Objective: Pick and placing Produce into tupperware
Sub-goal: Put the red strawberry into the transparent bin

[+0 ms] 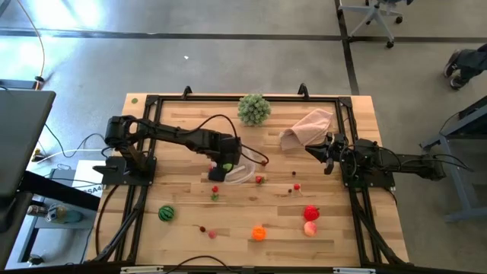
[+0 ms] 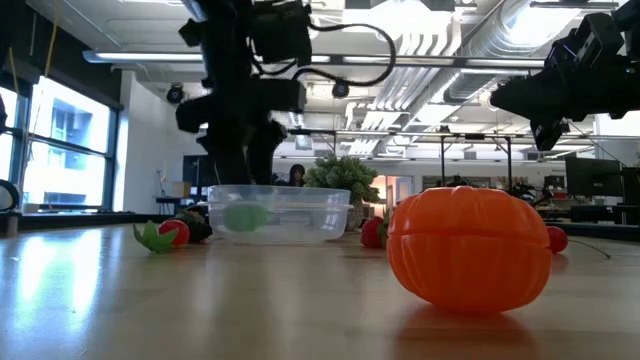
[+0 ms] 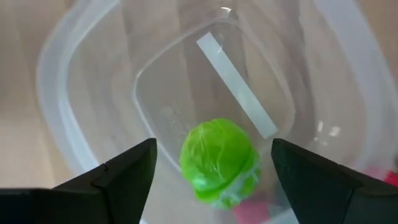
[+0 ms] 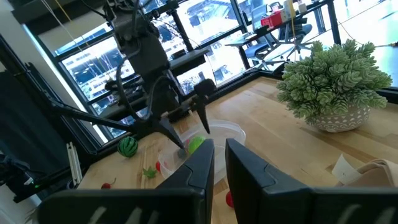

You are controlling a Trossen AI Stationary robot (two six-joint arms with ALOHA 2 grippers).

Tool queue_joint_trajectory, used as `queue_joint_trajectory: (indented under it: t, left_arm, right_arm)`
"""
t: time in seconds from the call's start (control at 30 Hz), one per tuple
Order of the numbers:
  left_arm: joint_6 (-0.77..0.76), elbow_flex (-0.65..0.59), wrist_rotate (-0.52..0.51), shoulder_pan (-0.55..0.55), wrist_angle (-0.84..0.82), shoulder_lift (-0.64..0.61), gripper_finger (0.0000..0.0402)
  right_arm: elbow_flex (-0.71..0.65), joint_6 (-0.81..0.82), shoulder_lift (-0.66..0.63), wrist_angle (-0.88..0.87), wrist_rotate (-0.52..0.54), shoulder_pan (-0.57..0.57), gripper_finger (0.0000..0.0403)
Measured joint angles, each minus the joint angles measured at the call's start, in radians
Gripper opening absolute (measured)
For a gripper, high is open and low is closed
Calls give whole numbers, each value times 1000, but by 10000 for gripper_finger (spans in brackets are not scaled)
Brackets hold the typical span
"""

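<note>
Clear tupperware [image 3: 81,93] holding light green produce [image 3: 219,160], left hand [image 3: 211,180] spread above.

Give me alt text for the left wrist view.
A light green toy vegetable lies inside the clear tupperware, seen from directly above. The left gripper hangs over it, fingers open on either side, touching nothing.

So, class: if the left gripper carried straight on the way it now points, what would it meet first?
Probably the light green piece lying in the tupperware, directly below the open left gripper; depth is uncertain.
</note>
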Motion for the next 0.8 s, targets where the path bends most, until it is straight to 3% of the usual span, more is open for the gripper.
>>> queue_joint_trajectory:
  t: [0.27,0.43,0.8]
  left_arm:
    - [-64,194,31,0,-355,0,260]
    - [-192,216,105,0,-524,-3,241]
    - [-247,42,217,0,-433,-38,213]
  right_arm:
    - [0,0,0,0,0,0,30]
    - [0,0,0,0,0,0,30]
    - [0,0,0,0,0,0,30]
